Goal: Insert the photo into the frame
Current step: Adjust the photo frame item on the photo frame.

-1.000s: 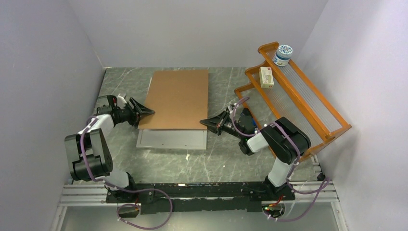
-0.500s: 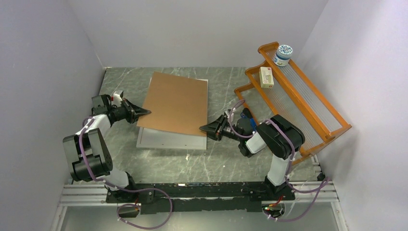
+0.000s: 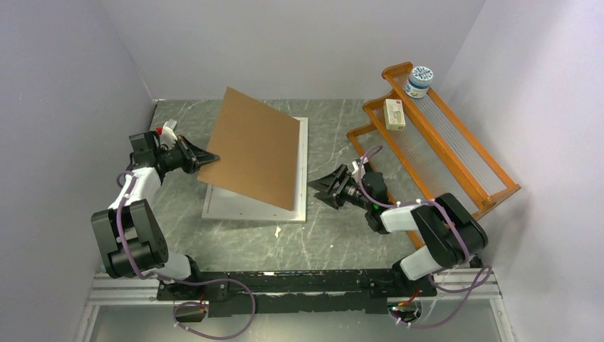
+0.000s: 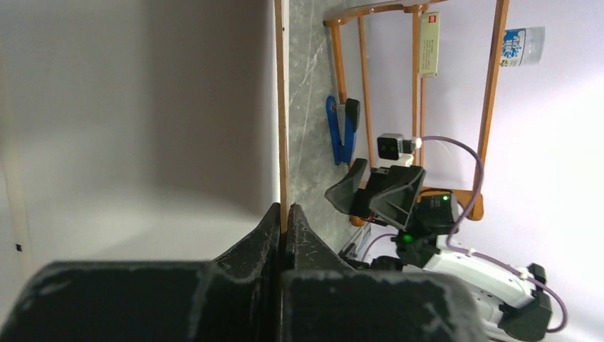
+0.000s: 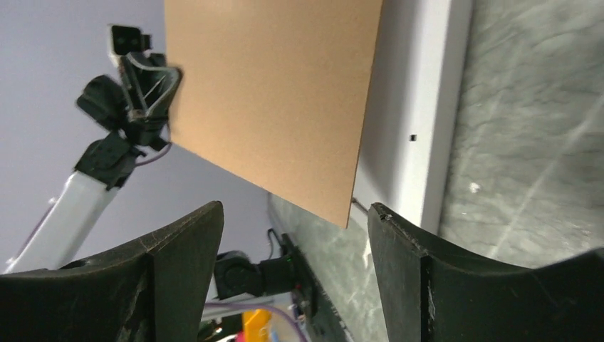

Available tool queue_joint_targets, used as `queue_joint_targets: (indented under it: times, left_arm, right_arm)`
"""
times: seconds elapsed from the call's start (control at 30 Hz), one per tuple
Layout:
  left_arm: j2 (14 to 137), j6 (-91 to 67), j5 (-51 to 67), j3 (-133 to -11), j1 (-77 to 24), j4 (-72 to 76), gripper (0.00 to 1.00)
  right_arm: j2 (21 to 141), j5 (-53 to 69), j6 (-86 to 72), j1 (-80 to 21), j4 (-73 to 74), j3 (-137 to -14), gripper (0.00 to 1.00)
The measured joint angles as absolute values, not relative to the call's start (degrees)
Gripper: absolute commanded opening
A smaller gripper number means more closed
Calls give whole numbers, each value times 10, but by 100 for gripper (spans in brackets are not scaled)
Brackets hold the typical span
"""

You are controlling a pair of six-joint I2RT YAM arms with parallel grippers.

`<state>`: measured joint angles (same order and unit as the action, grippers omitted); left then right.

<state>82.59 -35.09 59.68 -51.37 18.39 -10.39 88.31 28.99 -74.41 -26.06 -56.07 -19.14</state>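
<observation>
The frame (image 3: 242,209) lies flat in the middle of the table, its pale rim (image 5: 420,107) showing beside the board. A plain brown backing board (image 3: 253,153) slants above it, left edge high, right corner low near the frame's right rim. My left gripper (image 3: 214,158) is shut on the board's left edge; in the left wrist view the thin brown edge (image 4: 280,107) runs into the closed gripper (image 4: 285,210). My right gripper (image 3: 317,189) stands open just right of the frame, touching nothing, and the board (image 5: 278,92) hangs beyond the right gripper (image 5: 295,208). The photo is hidden.
An orange wooden rack (image 3: 441,142) stands at the right, with a small white jar (image 3: 419,80) and a small box (image 3: 394,114) on its far end. A blue stapler-like object (image 4: 344,132) lies under the rack. Grey walls close in on three sides.
My left gripper shut on the board's left edge and lifted it, tilting the board. My right gripper let go, opened and drew back to the right.
</observation>
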Motion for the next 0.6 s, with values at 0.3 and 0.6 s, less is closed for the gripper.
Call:
queue_joint_targets:
  times: [0.3,0.6]
  left_arm:
    - [807,-379,591,-449,183,3,3]
    - [827,-434,584,-417,146,136,2]
  right_arm:
    - [813,213,-630,-261,-328,-246,60]
    - [864,175,-613,-261,-225,-288,43]
